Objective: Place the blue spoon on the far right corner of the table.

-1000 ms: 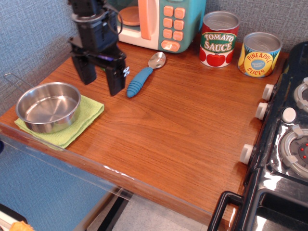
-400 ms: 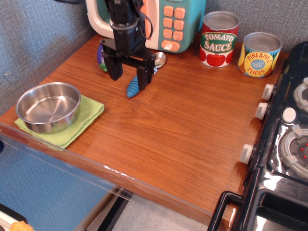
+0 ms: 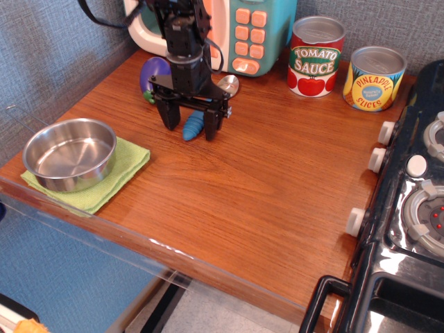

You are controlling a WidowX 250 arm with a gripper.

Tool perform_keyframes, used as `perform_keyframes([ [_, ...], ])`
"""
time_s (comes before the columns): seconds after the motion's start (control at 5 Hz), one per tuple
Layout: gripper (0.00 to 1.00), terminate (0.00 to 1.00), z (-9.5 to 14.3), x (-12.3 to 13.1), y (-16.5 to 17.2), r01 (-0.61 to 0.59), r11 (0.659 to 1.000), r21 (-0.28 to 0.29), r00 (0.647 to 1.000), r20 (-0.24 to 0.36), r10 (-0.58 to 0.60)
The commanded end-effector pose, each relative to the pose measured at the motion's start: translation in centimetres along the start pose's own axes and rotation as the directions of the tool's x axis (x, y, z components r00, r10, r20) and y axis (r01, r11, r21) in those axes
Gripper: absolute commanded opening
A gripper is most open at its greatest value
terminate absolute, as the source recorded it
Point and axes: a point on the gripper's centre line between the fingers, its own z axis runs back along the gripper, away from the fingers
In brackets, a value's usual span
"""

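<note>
The blue spoon (image 3: 193,125) lies on the brown wood table (image 3: 263,180) near the back, its ribbed blue handle pointing toward the front and its silver bowl (image 3: 229,84) toward the toy microwave. My black gripper (image 3: 191,127) is open and lowered over the handle, one finger on each side, fingertips close to the tabletop. The arm hides the middle of the spoon. I cannot tell whether the fingers touch the handle.
A purple toy eggplant (image 3: 154,75) lies just left of the gripper. A teal toy microwave (image 3: 243,31) and two cans, tomato sauce (image 3: 316,57) and pineapple slices (image 3: 374,78), stand at the back. A steel bowl (image 3: 69,152) sits on a green cloth at front left. A black stove (image 3: 416,201) borders the right.
My gripper has moved right from beside the bowl to over the spoon handle and has come down around it. The eggplant has come into view. The spoon has not moved.
</note>
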Motion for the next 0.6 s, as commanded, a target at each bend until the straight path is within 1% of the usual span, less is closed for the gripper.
perform_keyframes([
  [0.0,0.00,0.00,-0.4,-0.1,1.1,0.012,1.000,0.011,1.000,-0.017,-0.012],
  [0.2,0.00,0.00,0.0,-0.5,0.8,0.026,1.000,0.002,0.999,-0.027,-0.026],
  [0.4,0.00,0.00,2.1,-0.5,0.4,0.034,0.999,0.006,0.999,0.003,-0.034],
])
